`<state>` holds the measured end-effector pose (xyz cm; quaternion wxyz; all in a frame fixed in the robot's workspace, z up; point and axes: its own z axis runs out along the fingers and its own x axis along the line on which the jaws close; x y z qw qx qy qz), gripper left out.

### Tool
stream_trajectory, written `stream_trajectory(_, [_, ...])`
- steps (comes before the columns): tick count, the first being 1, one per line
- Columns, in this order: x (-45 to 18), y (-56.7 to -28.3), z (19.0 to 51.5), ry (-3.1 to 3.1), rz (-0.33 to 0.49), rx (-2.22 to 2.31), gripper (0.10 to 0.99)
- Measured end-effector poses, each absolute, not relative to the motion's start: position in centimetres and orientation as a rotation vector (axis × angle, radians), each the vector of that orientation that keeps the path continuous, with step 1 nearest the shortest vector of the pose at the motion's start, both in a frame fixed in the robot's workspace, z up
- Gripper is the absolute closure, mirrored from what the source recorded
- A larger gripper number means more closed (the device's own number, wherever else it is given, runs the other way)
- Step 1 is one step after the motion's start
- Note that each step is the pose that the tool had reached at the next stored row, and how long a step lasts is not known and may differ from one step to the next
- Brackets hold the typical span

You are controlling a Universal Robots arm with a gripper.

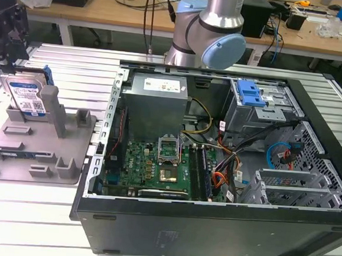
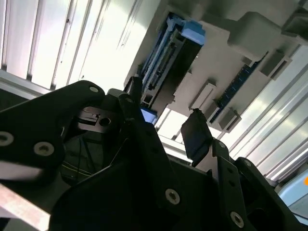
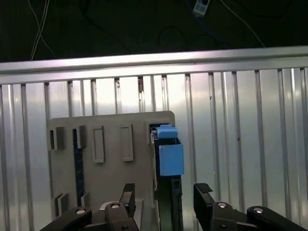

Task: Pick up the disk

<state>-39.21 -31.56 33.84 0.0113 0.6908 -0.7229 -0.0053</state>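
Note:
The disk (image 1: 25,96) stands on edge in the grey fixture (image 1: 39,147) at the exterior view's left, its white and blue label facing out and a blue rail along its top. My black gripper (image 1: 7,62) hangs directly over its upper edge. In the first wrist view the disk (image 3: 168,154) is seen edge-on, running down between the two fingers of the open gripper (image 3: 164,195), which flank it with a gap on each side. The second wrist view shows the same: the gripper (image 2: 166,113) is open, with the disk (image 2: 168,53) in line beyond it.
A large open computer case (image 1: 216,155) fills the middle and right of the slatted metal table (image 1: 34,212), with a bright blue bracket (image 1: 249,92) inside it. The arm's base (image 1: 208,30) rises behind the case. Upright posts of the fixture (image 3: 110,139) stand beside the disk.

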Motion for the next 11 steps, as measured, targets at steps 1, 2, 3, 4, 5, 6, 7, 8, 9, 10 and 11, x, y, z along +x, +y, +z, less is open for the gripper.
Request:
stream_trajectory(1, [-39.2, -31.5, 33.8, -2.244, -0.016, 2.165, 0.486])
stream_trajectory(2, [-39.3, -31.4, 33.8, -2.234, -0.014, 2.174, 0.486])
stream_trajectory(3, [-39.4, -31.4, 33.8, -2.228, -0.014, 2.180, 0.486])
stream_trajectory(4, [-39.7, -31.4, 33.8, -2.224, -0.013, 2.184, 0.486])
stream_trajectory(5, [-39.9, -31.4, 33.7, -2.221, -0.013, 2.187, 0.486])
stream_trajectory(6, [-40.4, -31.4, 33.6, -2.216, -0.012, 2.192, 0.486])
stream_trajectory(7, [-40.7, -31.4, 33.5, -2.212, -0.012, 2.195, 0.486])
stream_trajectory(8, [-40.9, -31.4, 33.5, -2.209, -0.012, 2.198, 0.486])
stream_trajectory(9, [-41.2, -31.4, 33.4, -2.202, -0.012, 2.205, 0.486])
stream_trajectory(10, [-41.4, -31.4, 33.3, -2.191, -0.012, 2.216, 0.486])
stream_trajectory(11, [-41.5, -31.4, 33.0, -2.183, -0.011, 2.224, 0.486])
